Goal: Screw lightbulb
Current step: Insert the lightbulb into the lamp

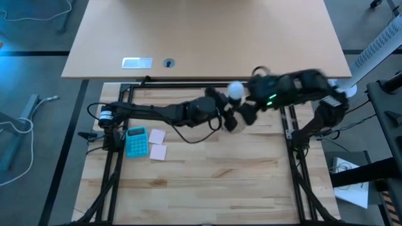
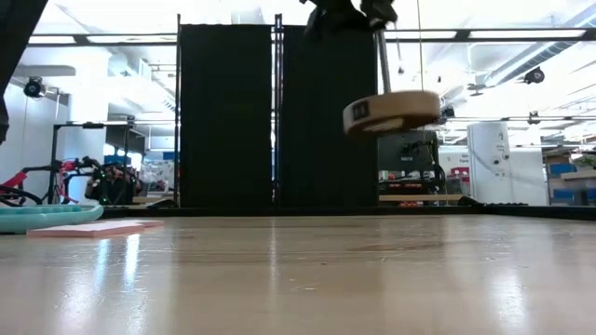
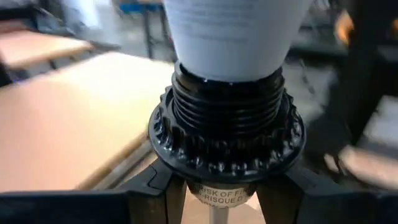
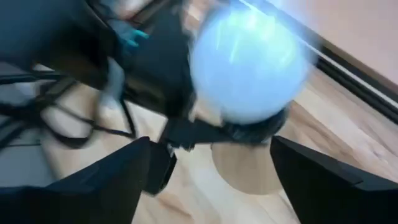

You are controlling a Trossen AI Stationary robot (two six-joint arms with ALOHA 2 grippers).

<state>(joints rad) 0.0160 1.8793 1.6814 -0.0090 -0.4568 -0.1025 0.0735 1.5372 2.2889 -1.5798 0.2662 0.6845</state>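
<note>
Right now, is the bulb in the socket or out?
In. The lightbulb's neck sits inside the threaded black socket; how far it is screwed cannot be told.

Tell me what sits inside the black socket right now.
The lightbulb sits in the black socket, held up by the left tool. Its white neck enters the threaded collar; the screw base is hidden inside, so depth is unclear.

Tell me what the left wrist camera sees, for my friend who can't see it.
A white lightbulb sits in a black ribbed socket, filling the close-up view. The left pincer grips the socket's stem from below, with a light wooden tabletop blurred behind.
</note>
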